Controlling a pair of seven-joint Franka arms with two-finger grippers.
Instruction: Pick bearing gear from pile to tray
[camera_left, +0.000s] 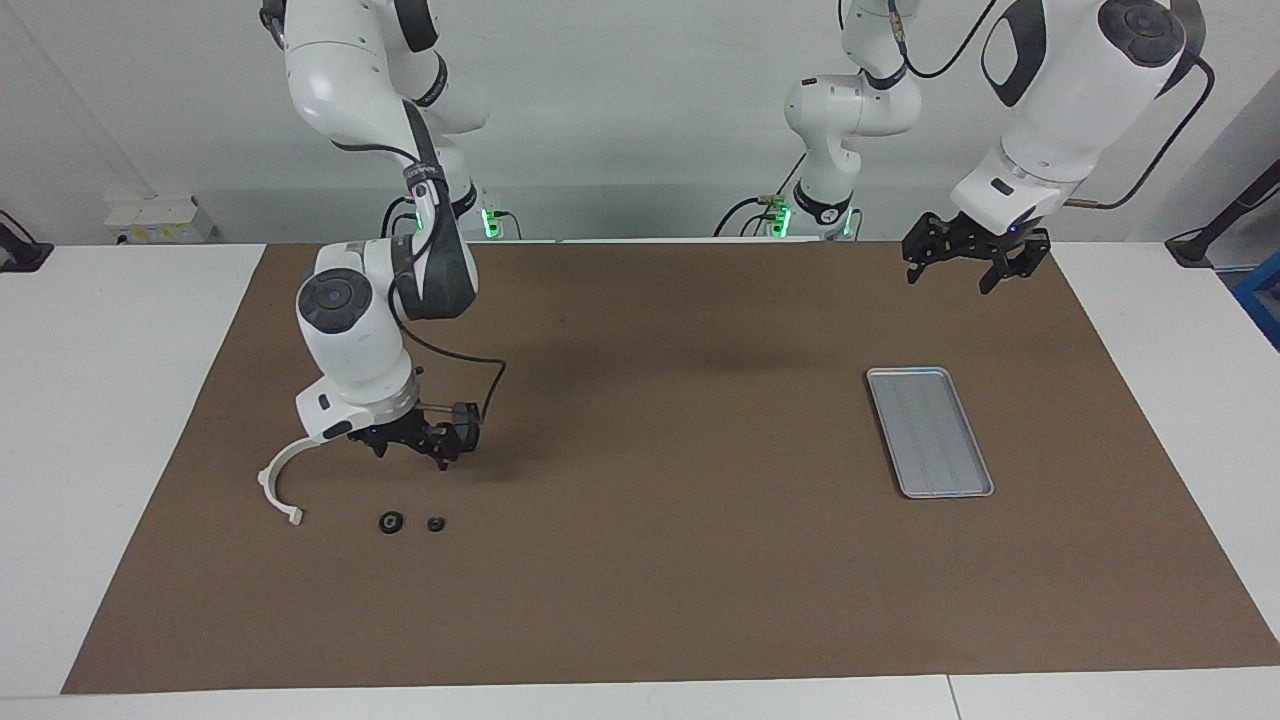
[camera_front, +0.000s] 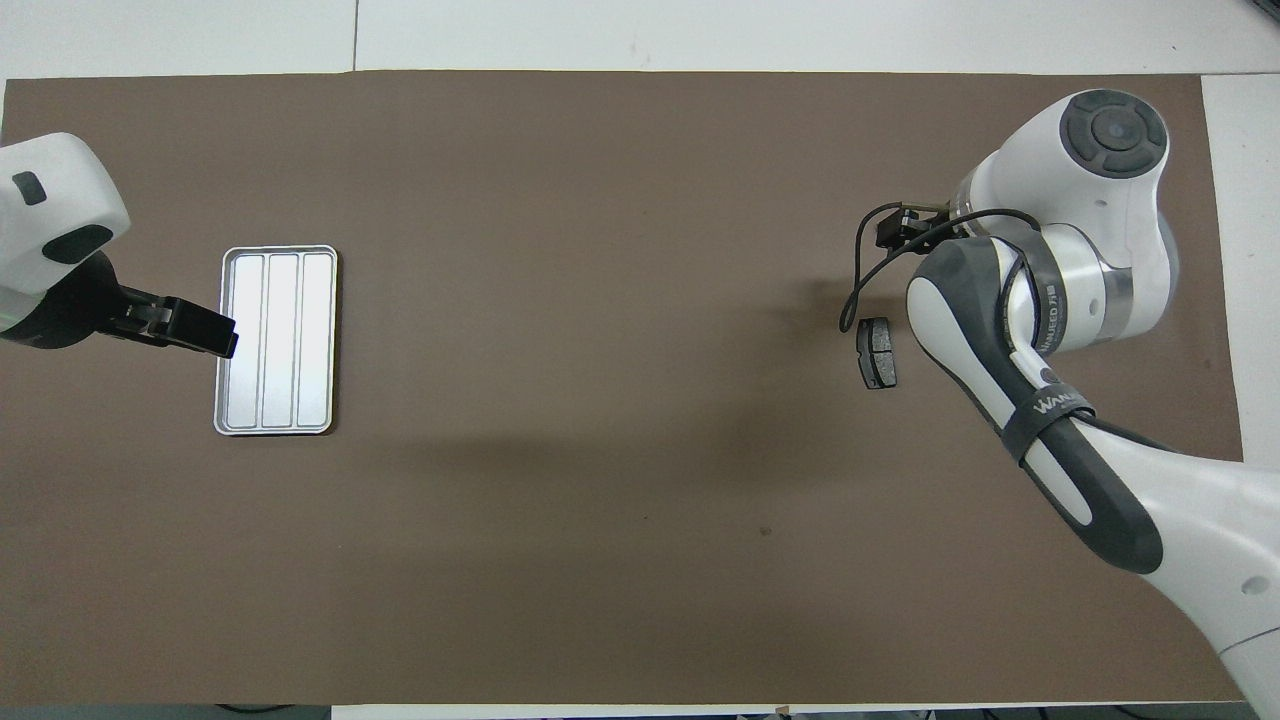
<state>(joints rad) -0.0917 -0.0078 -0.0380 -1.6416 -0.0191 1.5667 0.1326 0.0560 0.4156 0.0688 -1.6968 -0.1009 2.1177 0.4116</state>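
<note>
The pile lies toward the right arm's end of the mat: a white half-ring bracket (camera_left: 272, 482) and two tiny black round pieces, a larger (camera_left: 390, 522) and a smaller (camera_left: 436, 523). I cannot tell which one is the bearing gear. My right gripper (camera_left: 412, 455) hangs open and low over the pile, nearer to the robots than the round pieces, with nothing between its fingers. One dark brake pad (camera_front: 878, 352) shows beside the right arm in the overhead view, where the arm hides the round pieces and the bracket. The silver tray (camera_left: 905, 440) lies toward the left arm's end. My left gripper (camera_left: 952, 280) waits open, raised.
A brown mat (camera_left: 660, 560) covers the table between the white side strips. In the overhead view the left gripper (camera_front: 225, 342) overlaps the tray's rim (camera_front: 277, 250), and the right gripper (camera_front: 893, 230) peeks out from under its arm.
</note>
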